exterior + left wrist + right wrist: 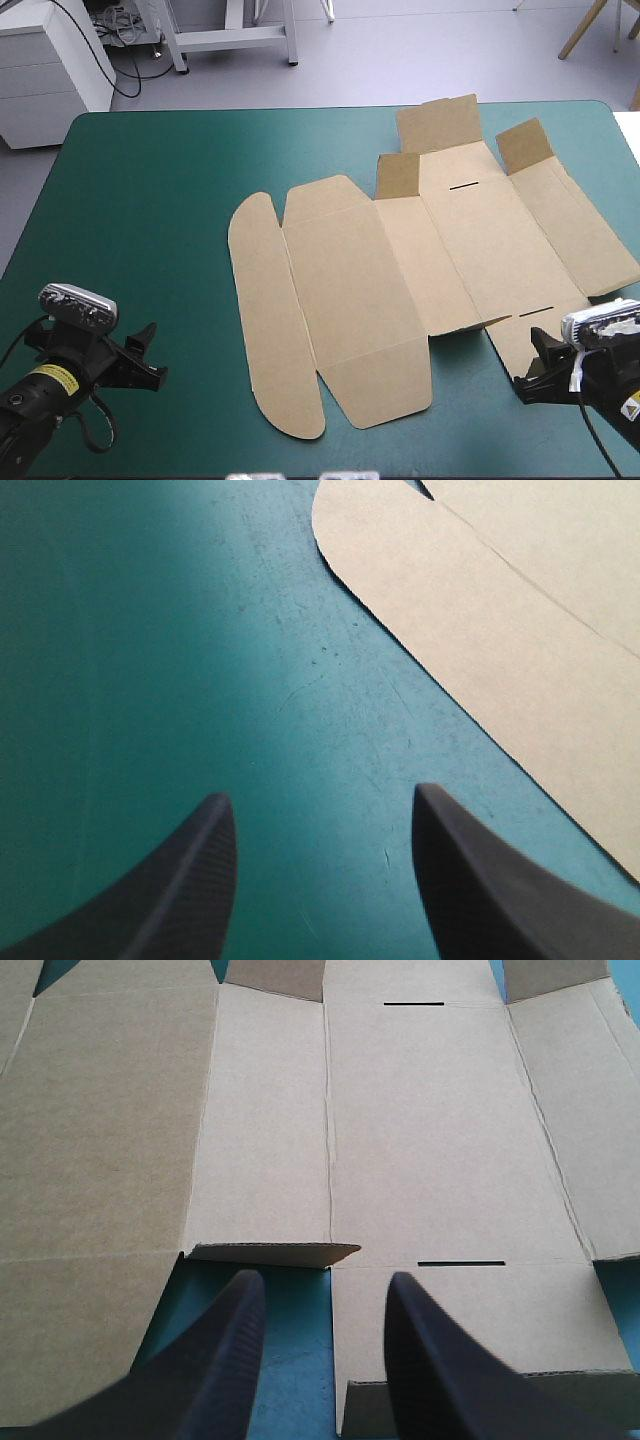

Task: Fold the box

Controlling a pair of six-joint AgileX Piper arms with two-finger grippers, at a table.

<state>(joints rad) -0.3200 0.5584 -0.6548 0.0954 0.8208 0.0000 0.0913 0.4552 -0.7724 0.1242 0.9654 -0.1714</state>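
the brown box (400, 290) lies as a cut sheet of board, opened out flat on the teal-green cover (150, 220), over the middle and right half of the table. none of its walls is raised or tucked. its rounded end flap (265, 320) points toward the table's left side. three small flaps (440, 122) along the far edge stand tilted up from the sheet.

the left gripper (148, 352) sits near the table's near-left corner, well apart from the box. its black fingers (190, 880) are spread and hold nothing, with only bare cover between them; the rounded end flap lies ahead and to one side.

the right gripper (533, 362) sits at the box's near-right edge. its fingers are likewise parted and empty. in the right wrist view they stand over the near flaps, with a narrow dark slot (461, 1263) just ahead and a short flap edge (270, 1253) lifted slightly beside it. the fingertips do not touch the board.
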